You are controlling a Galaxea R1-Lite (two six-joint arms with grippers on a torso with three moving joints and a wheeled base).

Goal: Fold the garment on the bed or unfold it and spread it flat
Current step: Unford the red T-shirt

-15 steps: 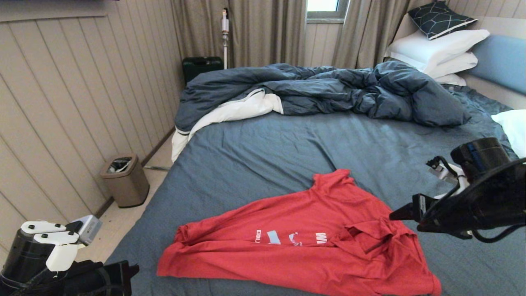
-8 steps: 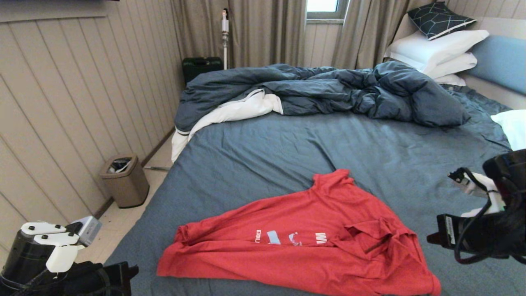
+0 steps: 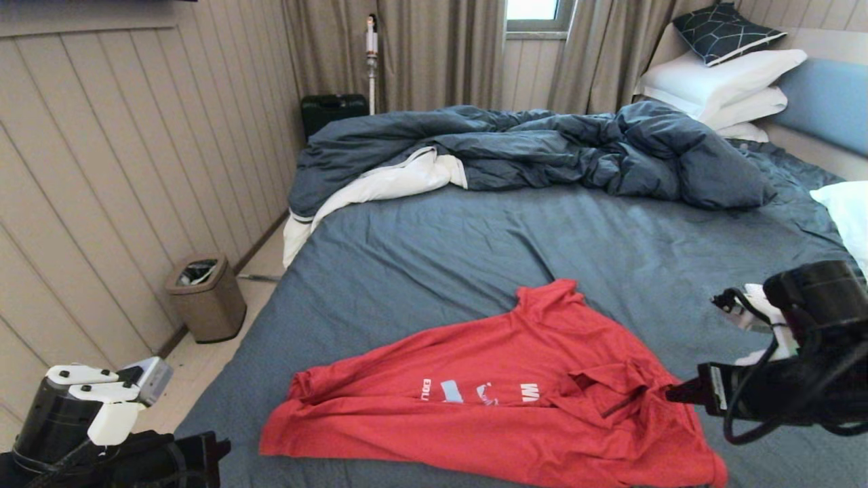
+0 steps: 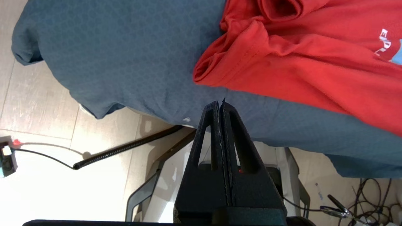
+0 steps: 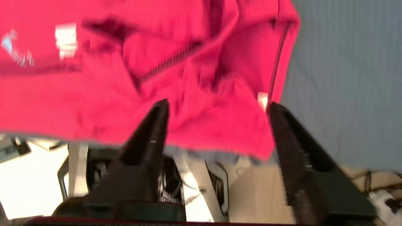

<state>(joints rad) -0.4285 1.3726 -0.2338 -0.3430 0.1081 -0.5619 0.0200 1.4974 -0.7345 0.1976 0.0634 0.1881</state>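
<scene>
At the near edge of the large bed with its slate-blue sheet [image 3: 475, 257] lies the red short-sleeved T-shirt [image 3: 502, 413], crumpled and only partly spread: its body runs across the mattress edge, the bottom hem is bunched at the robot's left end, a peak of cloth points toward the far side, and the right portion is folded over itself in ridges. White lettering and a pale blue patch of the chest graphic show in the middle, broken up by creases, and a small white label sits by a seam near the right side. The left gripper [image 4: 220, 105] hovers low at the bed's near-left corner, its black fingers pressed together on nothing, tips just short of the rolled hem. The right gripper [image 5: 216, 106] is at the shirt's right end, fingers spread wide and released, straddling the wrinkled cloth without pinching it. Farther back a rumpled dark blue duvet [image 3: 542, 149] with a white underside is heaped across the bed, and white pillows [image 3: 719, 85] topped by a dark patterned cushion [image 3: 722, 30] are stacked against the light blue padded headboard [image 3: 827, 102].
</scene>
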